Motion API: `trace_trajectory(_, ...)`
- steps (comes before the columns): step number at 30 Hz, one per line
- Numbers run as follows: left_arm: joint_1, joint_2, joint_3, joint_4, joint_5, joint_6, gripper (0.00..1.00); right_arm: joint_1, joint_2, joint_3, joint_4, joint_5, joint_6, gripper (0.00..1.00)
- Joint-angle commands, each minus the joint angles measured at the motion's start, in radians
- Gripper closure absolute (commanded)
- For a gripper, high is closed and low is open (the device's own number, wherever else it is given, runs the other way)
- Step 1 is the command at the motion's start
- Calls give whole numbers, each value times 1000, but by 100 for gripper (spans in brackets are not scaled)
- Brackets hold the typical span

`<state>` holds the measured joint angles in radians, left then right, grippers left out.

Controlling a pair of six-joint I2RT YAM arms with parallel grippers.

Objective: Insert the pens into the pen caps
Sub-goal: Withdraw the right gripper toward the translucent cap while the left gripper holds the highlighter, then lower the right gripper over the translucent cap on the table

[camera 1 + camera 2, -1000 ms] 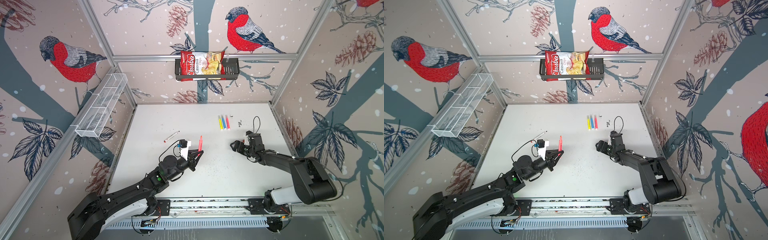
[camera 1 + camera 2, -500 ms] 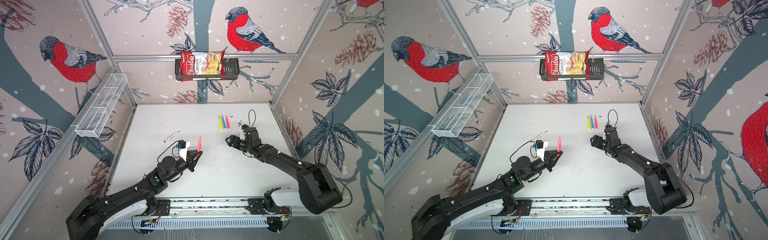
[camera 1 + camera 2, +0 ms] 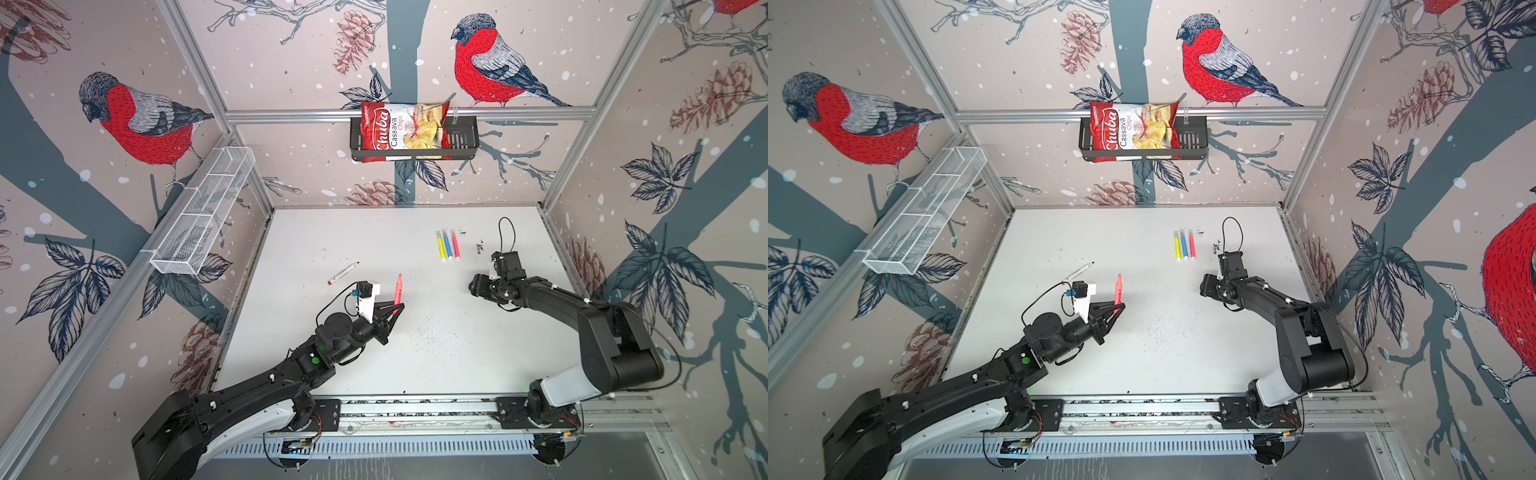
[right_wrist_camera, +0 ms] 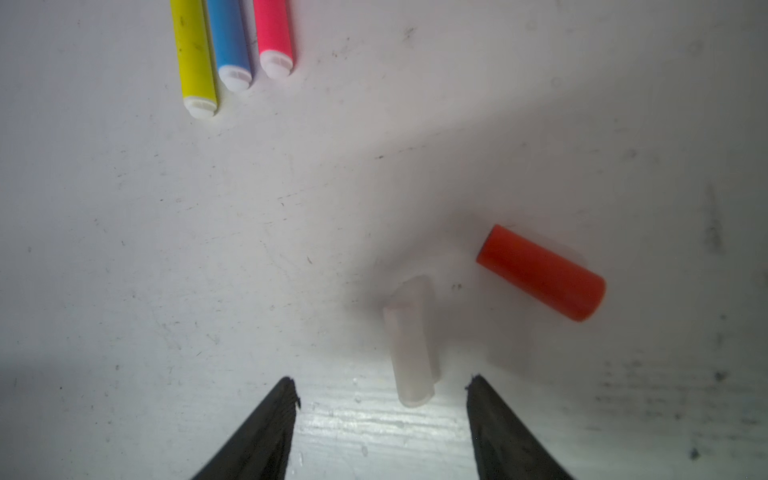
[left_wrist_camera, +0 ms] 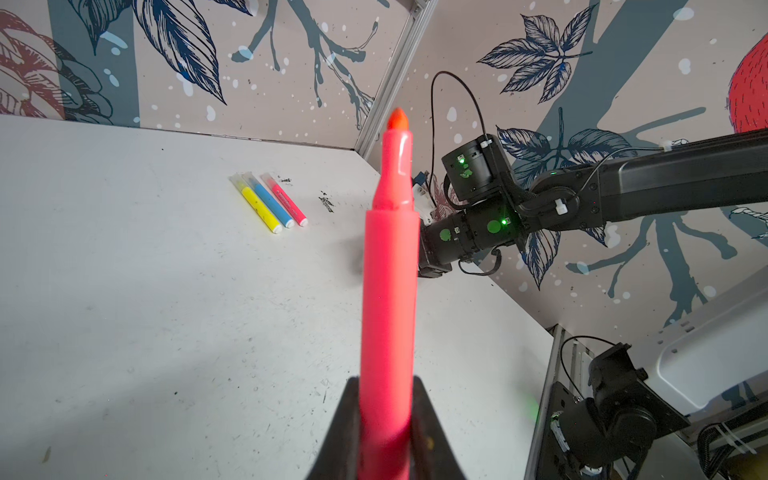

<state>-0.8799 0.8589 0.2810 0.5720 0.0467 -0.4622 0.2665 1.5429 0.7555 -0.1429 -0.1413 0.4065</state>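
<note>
My left gripper (image 3: 397, 309) (image 3: 1119, 309) is shut on a pink pen (image 5: 388, 291), held upright above the table with its orange tip bare. My right gripper (image 4: 380, 384) points down at the table, open. The near end of a translucent pen cap (image 4: 411, 345) lies between its fingertips, closer to one finger (image 4: 486, 411). A red pen cap (image 4: 540, 272) lies just beyond. In both top views the right gripper (image 3: 477, 286) (image 3: 1207, 286) hides both caps. Yellow, blue and pink pens (image 3: 447, 245) (image 3: 1184, 245) lie side by side at the back. A white pen with a red tip (image 3: 343, 273) lies at the left.
A white wire basket (image 3: 203, 218) hangs on the left wall. A black basket holding a chips bag (image 3: 405, 131) hangs on the back wall. Dark marks (image 3: 479, 248) dot the white table (image 3: 332, 232) near the right arm's cable.
The right arm has shifted a little and is still moving over the caps, and its jaws have narrowed. The left gripper holds the pink pen in the same place.
</note>
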Motion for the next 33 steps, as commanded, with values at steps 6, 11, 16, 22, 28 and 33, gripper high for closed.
trace_trajectory(6,1,10,15,12,-1,13,98,29,103,72,-7,-33,-66,32)
trace_trajectory(11,1,11,18,7,-7,17,98,81,138,102,0,-43,-80,32)
trace_trajectory(16,1,19,19,10,-8,17,98,137,151,107,2,-55,-93,38)
trace_trajectory(22,2,32,28,14,-2,22,98,157,157,117,13,-56,-107,37)
trace_trajectory(28,4,36,40,8,2,28,99,161,216,200,-25,-51,-118,33)
trace_trajectory(33,4,12,34,-10,-8,26,99,195,224,215,-28,-55,-113,36)
